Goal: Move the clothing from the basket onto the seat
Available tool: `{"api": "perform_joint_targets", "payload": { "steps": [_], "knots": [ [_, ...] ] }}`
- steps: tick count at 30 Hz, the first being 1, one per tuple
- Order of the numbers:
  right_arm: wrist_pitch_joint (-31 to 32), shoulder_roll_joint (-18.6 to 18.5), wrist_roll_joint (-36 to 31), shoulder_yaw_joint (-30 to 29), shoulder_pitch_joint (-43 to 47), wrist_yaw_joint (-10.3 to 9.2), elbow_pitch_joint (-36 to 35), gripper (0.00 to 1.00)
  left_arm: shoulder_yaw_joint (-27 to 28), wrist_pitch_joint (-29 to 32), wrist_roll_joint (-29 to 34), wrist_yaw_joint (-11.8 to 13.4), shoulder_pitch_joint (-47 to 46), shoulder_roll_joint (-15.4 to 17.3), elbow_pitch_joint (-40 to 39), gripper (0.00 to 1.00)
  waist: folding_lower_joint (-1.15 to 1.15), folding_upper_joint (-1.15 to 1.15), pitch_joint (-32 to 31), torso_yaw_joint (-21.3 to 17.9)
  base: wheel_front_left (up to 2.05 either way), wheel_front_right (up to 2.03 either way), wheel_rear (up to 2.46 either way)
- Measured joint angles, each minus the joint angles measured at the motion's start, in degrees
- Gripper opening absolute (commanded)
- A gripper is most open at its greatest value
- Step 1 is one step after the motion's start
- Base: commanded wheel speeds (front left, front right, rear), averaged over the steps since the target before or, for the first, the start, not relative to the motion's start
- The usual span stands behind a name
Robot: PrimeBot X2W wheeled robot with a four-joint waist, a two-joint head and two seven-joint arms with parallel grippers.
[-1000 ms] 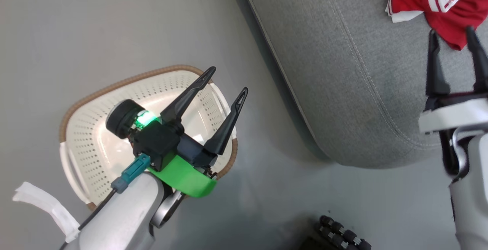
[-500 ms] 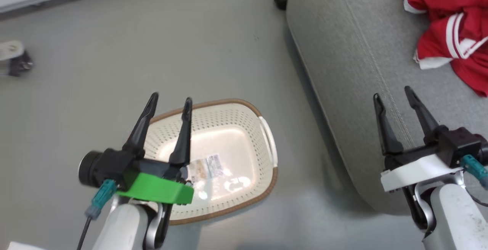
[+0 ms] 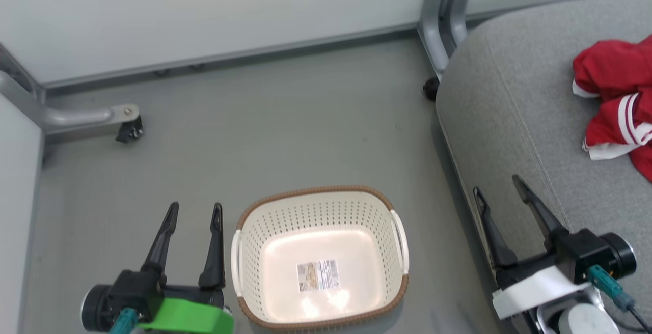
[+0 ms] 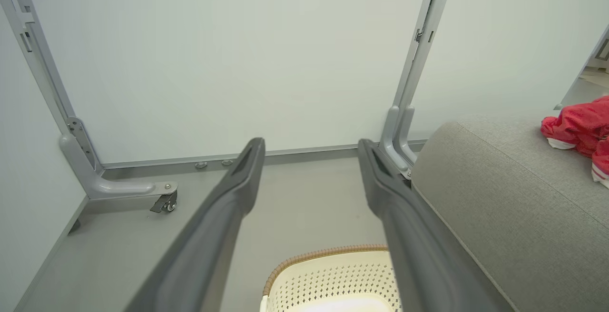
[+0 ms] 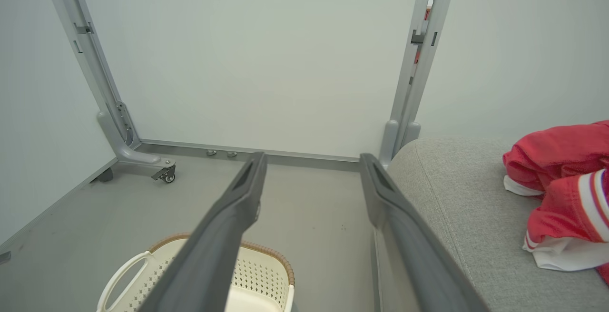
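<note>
The grey seat takes the right of the head view, with the red clothing crumpled on it at the right edge. The basket stands at lower centre, its base label too small to read. The left gripper, lower left, and the right gripper, lower right, hold their fingers apart, gripping nothing.

Bright, even, diffuse light fell from overhead. In the head view white glare pooled on the glossy base of the basket, and the seat threw a soft shadow along its edge onto the floor. The wrist views bowed the grey frame posts near their edges. The fingers of the left gripper looked soft close to the lens.
</note>
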Motion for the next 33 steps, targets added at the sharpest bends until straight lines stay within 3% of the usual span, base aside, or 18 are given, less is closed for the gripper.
{"api": "perform_joint_targets", "payload": {
  "steps": [10, 22, 23, 28, 33],
  "knots": [
    [0.0, 1.5, -1.1, -0.9, 6.2, 0.0, -1.5, 1.0, 0.4, 0.0, 1.2, -0.3, 6.9, -0.2, -2.7, 1.0, 0.0, 0.0, -8.0, 2.4, 0.0, 0.0, 0.0],
    [0.0, 2.3, -1.3, -0.5, 7.3, 0.0, -1.1, 1.0, 0.6, 0.0, 1.8, -0.3, 7.8, -0.2, -2.2, 1.0, 0.0, 0.0, -9.7, 2.3, 0.0, 0.0, 0.0],
    [0.0, 2.3, -1.3, -0.6, 7.3, 0.0, -1.1, 0.0, 0.7, 0.0, 2.0, -0.2, 7.8, -0.2, -2.2, 0.0, 0.0, 0.0, -9.7, 2.3, 0.0, 0.0, 0.0],
    [0.0, 2.8, -1.2, -0.4, 7.7, 0.0, 1.2, 0.0, 0.4, 0.0, 1.7, -0.2, 7.9, -0.2, 0.3, 0.0, 0.0, 0.0, -9.7, 2.3, 0.0, 0.0, 0.0],
    [1.0, 2.8, 4.4, -0.5, 7.9, 0.0, 1.8, 0.0, 0.7, 1.0, -3.6, -0.2, 7.9, -0.1, 0.6, 0.0, 0.0, 0.0, -9.6, 2.3, 0.0, 0.0, 0.0]
  ]
}}
